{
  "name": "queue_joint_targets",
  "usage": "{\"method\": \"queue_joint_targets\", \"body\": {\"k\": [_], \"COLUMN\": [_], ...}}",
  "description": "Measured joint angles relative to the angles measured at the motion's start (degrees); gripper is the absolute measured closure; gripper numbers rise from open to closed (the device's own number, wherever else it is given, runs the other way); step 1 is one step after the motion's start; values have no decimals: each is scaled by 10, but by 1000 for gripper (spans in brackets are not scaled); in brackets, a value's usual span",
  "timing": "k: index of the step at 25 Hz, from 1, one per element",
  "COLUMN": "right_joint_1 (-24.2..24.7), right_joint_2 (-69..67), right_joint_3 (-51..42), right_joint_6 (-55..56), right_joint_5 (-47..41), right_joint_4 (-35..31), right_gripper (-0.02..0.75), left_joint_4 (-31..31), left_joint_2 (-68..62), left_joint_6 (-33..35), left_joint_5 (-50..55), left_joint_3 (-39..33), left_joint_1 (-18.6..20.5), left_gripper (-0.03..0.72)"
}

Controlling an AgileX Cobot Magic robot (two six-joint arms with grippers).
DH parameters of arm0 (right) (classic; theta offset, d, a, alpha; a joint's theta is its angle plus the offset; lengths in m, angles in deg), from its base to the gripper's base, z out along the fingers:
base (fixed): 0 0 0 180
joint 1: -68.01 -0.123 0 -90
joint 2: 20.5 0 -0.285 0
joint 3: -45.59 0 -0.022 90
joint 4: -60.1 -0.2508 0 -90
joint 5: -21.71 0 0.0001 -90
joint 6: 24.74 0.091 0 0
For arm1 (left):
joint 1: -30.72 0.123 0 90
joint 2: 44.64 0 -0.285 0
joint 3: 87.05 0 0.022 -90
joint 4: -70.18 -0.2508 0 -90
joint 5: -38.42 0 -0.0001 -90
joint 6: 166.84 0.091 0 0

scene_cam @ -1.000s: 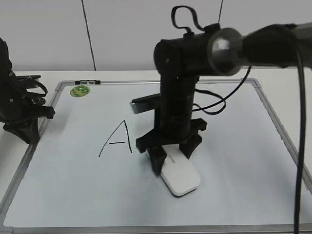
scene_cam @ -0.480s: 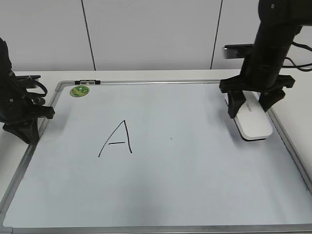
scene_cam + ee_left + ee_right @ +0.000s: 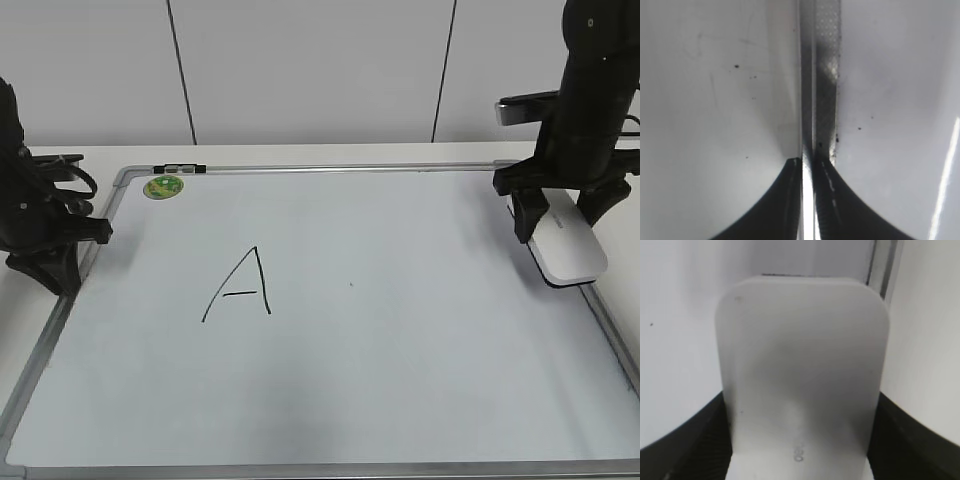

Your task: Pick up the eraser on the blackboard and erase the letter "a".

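The white eraser (image 3: 572, 252) is held in my right gripper (image 3: 563, 222), which is shut on its sides at the right edge of the blackboard (image 3: 400, 350). In the right wrist view the eraser (image 3: 800, 365) fills the space between the black fingers (image 3: 800, 440), with the board's grey frame (image 3: 885, 265) just beyond. No lowercase "a" shows on the board; only a tiny dark dot (image 3: 350, 284) remains near the middle. My left gripper (image 3: 52, 268) rests at the board's left edge, its fingers (image 3: 807, 162) closed on the frame (image 3: 822, 75).
A large capital "A" (image 3: 240, 287) is drawn left of centre. A round green magnet (image 3: 164, 186) sits in the far left corner. The board lies on a white table with a white wall behind.
My right gripper has carried the eraser from the middle of the board, beside the "A", out to the right edge. The spot it left shows only a tiny dot. The left arm has not moved.
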Motion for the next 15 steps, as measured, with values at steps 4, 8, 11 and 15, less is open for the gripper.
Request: {"method": "queue_joint_targets", "body": {"k": [4, 8, 11, 15], "right_joint_1": [1, 5, 11, 42], "right_joint_2": [-17, -22, -22, -35], "right_joint_3": [0, 0, 0, 22], "right_joint_6": [0, 0, 0, -15], "right_joint_5": [0, 0, 0, 1], "right_joint_4": [-2, -6, -9, -49], "right_gripper": [213, 213, 213, 213], "left_joint_4": [0, 0, 0, 0], "left_joint_2": [0, 0, 0, 0], "left_joint_6": [0, 0, 0, 0], "left_joint_5": [0, 0, 0, 0], "left_joint_3": [1, 1, 1, 1], "left_joint_1": [0, 0, 0, 0], "left_gripper": [620, 620, 620, 620]}}
